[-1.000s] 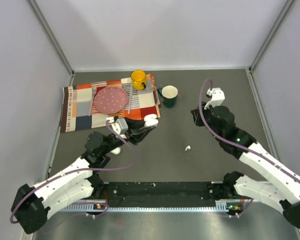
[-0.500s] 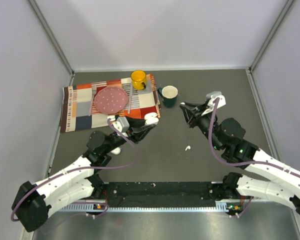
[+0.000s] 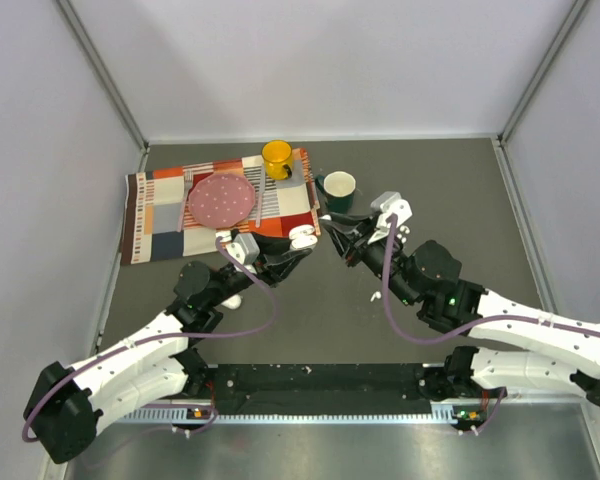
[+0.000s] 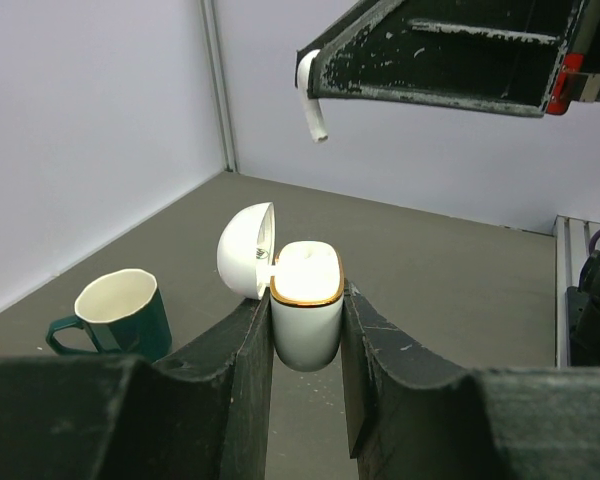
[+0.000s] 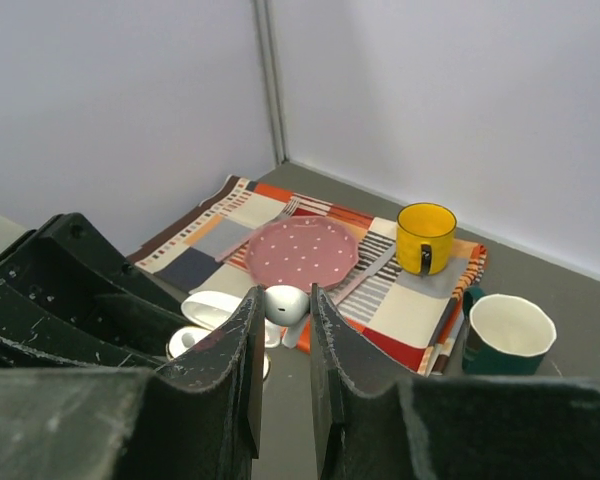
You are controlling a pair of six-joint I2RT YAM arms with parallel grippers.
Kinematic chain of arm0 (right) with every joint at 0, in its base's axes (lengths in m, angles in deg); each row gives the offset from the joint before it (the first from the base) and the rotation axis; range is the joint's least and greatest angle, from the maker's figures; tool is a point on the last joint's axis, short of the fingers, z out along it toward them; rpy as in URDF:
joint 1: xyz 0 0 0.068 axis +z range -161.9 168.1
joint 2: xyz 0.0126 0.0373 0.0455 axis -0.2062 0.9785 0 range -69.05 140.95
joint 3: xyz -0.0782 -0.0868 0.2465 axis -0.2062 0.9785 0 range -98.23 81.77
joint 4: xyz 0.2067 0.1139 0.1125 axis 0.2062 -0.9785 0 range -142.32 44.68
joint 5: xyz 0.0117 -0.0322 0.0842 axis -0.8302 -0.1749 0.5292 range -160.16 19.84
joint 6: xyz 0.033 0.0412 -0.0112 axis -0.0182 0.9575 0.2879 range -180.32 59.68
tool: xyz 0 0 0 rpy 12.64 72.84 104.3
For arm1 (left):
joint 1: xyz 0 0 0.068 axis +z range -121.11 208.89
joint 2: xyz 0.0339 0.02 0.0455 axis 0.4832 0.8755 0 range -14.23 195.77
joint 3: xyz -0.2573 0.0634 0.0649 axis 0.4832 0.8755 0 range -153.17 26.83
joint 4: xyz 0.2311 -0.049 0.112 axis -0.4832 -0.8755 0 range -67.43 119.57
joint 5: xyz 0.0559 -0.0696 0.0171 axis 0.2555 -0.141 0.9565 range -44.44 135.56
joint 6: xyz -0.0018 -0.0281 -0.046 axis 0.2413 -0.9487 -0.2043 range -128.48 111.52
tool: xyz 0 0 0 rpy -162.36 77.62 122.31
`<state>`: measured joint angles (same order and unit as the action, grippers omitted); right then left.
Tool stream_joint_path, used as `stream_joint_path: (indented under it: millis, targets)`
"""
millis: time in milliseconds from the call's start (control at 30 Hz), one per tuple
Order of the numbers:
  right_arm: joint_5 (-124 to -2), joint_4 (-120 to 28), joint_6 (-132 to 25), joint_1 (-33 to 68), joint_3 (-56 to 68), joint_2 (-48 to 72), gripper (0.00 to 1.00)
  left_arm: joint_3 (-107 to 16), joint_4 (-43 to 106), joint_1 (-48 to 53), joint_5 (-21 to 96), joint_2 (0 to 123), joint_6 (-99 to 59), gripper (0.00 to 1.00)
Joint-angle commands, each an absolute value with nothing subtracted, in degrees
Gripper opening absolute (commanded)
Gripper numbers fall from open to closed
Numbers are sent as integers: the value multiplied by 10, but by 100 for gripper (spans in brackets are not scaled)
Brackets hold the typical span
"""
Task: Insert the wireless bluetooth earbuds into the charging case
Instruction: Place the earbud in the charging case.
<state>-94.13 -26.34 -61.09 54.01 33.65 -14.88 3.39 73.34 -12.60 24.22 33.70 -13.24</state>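
The left gripper (image 4: 306, 298) has its black, scuffed plastic jaws pinching the charging case (image 4: 306, 325) by its sides. The case stands upright, a smooth glossy white pebble with a thin gold-coloured band round its mouth. Its rounded lid (image 4: 245, 250) is hinged back open, to the left of the jaws in the left wrist view. Above and beyond those jaws hangs the right gripper (image 5: 284, 298), whose scratched black jaws are closed on one earbud (image 5: 285, 303). This glossy white bud has a short stem that pokes out past the fingertips, apart from the case's mouth. The other earbud (image 3: 375, 296) lies on the matte dark grey table (image 3: 460, 180), on the near side of the right jaws and well apart from the case. Beyond the right jaws, to their right in the right wrist view, stands a dark green mug (image 5: 505, 335) with a white inside and a faceted rim. Past the jaws lies a patchwork cloth (image 5: 410, 305) of orange, grey and striped squares. It carries a round pink plate (image 5: 302, 250) with pale dots and a glossy yellow mug (image 5: 425, 237).
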Motion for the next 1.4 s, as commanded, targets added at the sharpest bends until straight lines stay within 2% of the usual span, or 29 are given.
stream_joint_path:
  millis: [0, 467, 1367]
  targets:
    - [-921, -217, -607, 555, 308, -135, 0, 28, 771, -127, 246, 334, -129, 0]
    - [-904, -224, -592, 573, 313, -109, 0, 31, 778, -127, 254, 330, -130, 0]
    - [-950, -232, -639, 578, 314, -91, 0, 31, 791, -127, 253, 324, -131, 0]
